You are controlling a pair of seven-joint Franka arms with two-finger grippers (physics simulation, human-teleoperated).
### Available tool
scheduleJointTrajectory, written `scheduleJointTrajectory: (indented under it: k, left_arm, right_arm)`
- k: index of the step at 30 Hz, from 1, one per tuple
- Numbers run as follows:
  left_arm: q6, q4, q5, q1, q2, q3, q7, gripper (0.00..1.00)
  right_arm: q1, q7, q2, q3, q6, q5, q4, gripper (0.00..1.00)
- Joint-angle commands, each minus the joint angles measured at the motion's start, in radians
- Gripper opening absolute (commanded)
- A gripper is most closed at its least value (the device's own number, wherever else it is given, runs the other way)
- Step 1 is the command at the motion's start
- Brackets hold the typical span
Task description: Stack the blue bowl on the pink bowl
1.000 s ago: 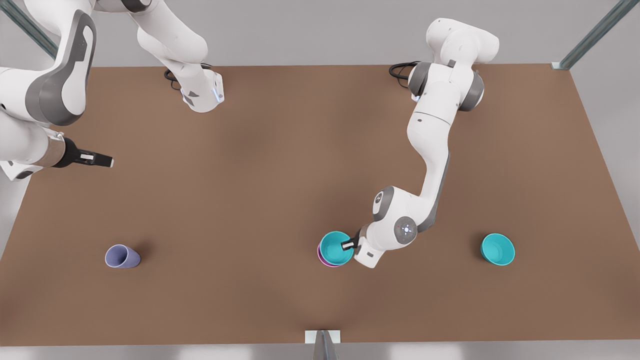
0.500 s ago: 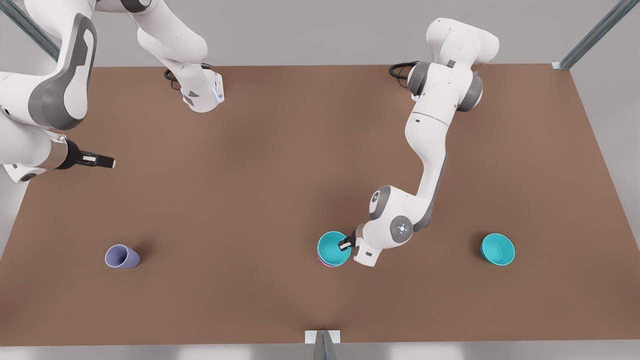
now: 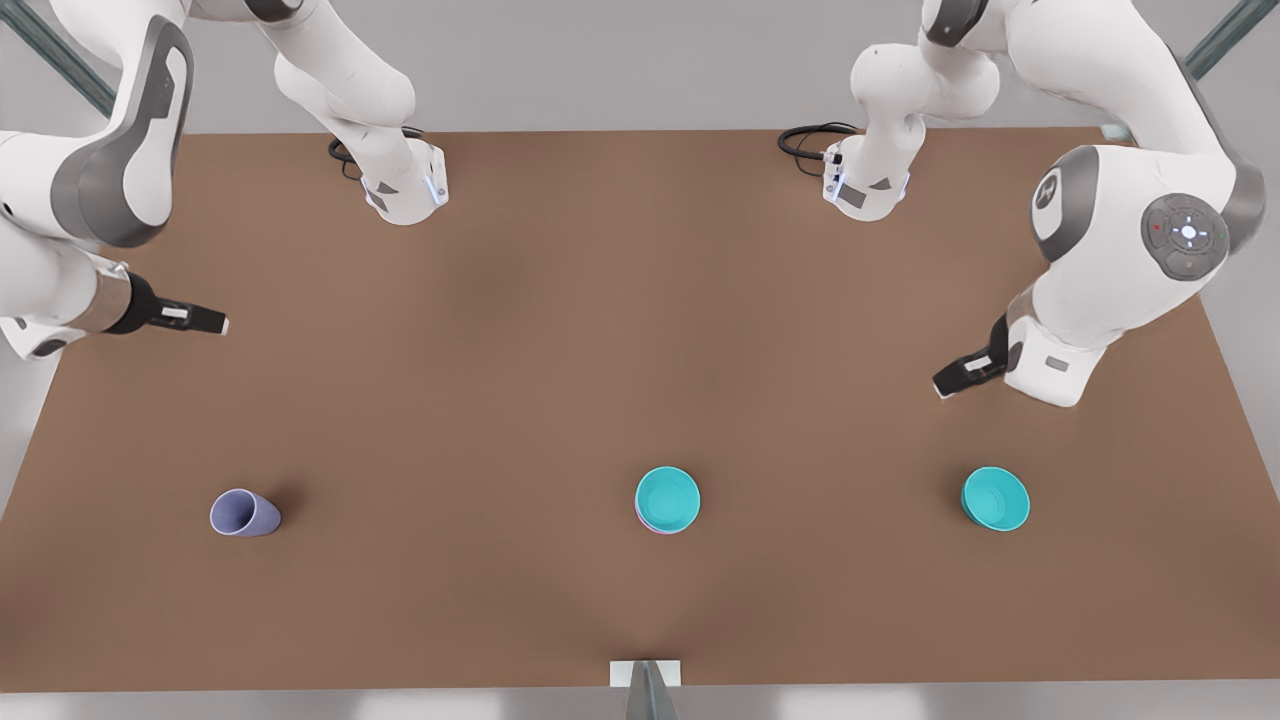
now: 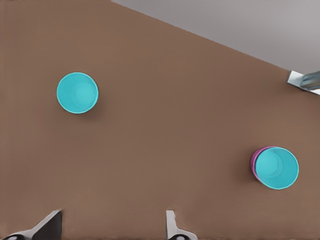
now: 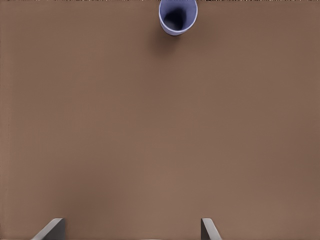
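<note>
Stacking looks finished as far as I can judge: the blue bowl (image 3: 668, 499) sits nested in the pink bowl (image 4: 255, 161) near the middle of the surface (image 3: 560, 330), toward the front edge. Only a thin magenta sliver of rim shows along one side of the blue one, clearest in my left wrist view.

My left pincer (image 4: 111, 227) hangs high on the front view's right, well apart from the stack, its fingers spread wide with nothing between them. My right pincer (image 5: 131, 229) waits over the front view's left side, likewise spread wide and empty, looking down at bare surface with the lavender cup (image 5: 177, 17) far off. In the front view that cup stands alone near the left front corner.

A second teal bowl (image 3: 995, 497) stands by itself toward the front view's right, well apart from the stack, and I leave it alone.

Bowls like these read to me as light, stiff plastic with smooth, probably slippery walls. If I had to reseat the blue one, I would pinch its rim, one finger inside and one outside, since the round body is too wide to span. A light squeeze should do; a sideways nudge could slide both bowls together or tip the upper one askew.
</note>
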Motion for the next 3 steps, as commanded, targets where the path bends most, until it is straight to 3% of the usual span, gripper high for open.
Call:
scheduleJointTrajectory:
  k: [1, 3]
  left_arm:
    - [-0.132, -0.022, 0.07, 0.01, -0.029, -0.022, 0.456, 1.0]
    - [-0.132, -0.022, 0.068, 0.01, -0.028, -0.022, 0.458, 1.0]
  right_arm:
    - [0.0, -0.002, -0.005, 0.001, 0.009, 0.011, 0.001, 1.0]
    - [0.001, -0.002, -0.006, 0.001, 0.009, 0.009, -0.001, 1.0]
